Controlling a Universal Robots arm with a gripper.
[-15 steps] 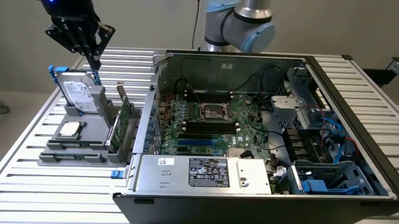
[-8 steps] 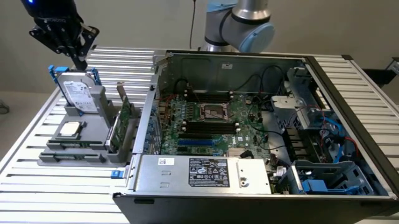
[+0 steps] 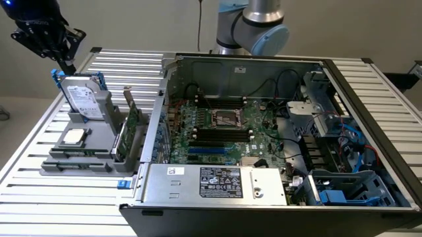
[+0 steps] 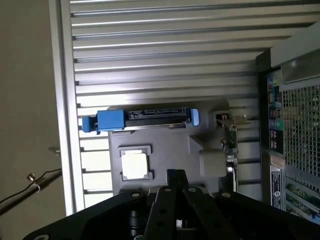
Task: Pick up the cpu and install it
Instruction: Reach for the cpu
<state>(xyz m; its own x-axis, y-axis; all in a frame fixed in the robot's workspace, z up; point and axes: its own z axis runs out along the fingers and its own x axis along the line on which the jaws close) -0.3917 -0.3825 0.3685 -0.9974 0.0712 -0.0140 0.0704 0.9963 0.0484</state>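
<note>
The cpu (image 3: 74, 137) is a small pale silver square lying flat in a recess of the grey holder (image 3: 99, 148) at the exterior view's left; it also appears in the wrist view (image 4: 134, 165). My gripper (image 3: 66, 65) hangs above the far end of that holder, behind the upright hard drive (image 3: 86, 101), well above the cpu. Its black fingers (image 4: 176, 181) are pressed together, shut, holding nothing. The motherboard's bare metal-framed socket (image 3: 224, 118) sits in the middle of the open computer case (image 3: 369, 98).
The hard drive with its blue bracket (image 4: 145, 119) and green circuit cards (image 3: 128, 128) stand upright in the holder beside the cpu. The case's side wall (image 3: 161, 98) rises between holder and motherboard. The slatted metal table (image 3: 39, 197) surrounds everything. A power supply (image 3: 218, 183) lies at the case front.
</note>
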